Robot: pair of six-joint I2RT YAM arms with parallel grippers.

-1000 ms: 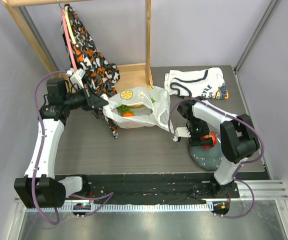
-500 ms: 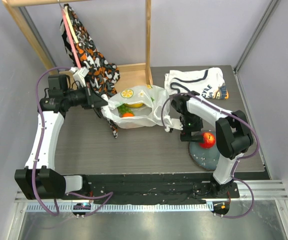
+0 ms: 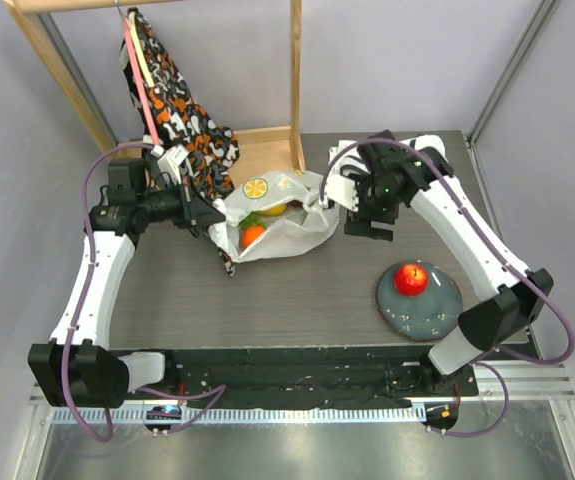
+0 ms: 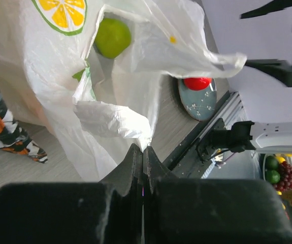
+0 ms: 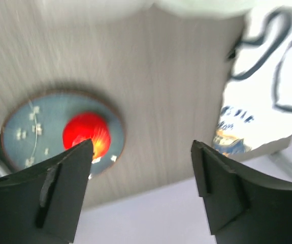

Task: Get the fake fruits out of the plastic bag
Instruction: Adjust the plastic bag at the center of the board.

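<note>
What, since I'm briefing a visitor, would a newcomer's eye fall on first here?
The red apple on the blue plate, near right of the table. Then the plastic bag mid-table, an orange showing inside, the left gripper shut on its edge and the right gripper open beside it.

Pretty clearly a robotics lab test cell, not anyone's home. The left arm (image 3: 92, 290) and right arm (image 3: 477, 245) are bolted to a black base plate (image 3: 297, 370) at the edge of a grey table (image 3: 267, 290). Purple cables (image 3: 89, 260) loop off them, and there's an aluminium rail (image 3: 297, 412) in front. Plain pale wall panels (image 3: 387, 60) box it in. The stuff on top looks like staged props: a bare wooden rack (image 3: 295, 80) with one patterned garment (image 3: 172, 110), a folded shirt (image 5: 252, 101), a plastic bag (image 3: 287, 225), and a fake apple (image 3: 410, 278) on a plate (image 3: 437, 310). The left wrist view catches more fruit (image 4: 278, 170) stashed off the table.
</note>
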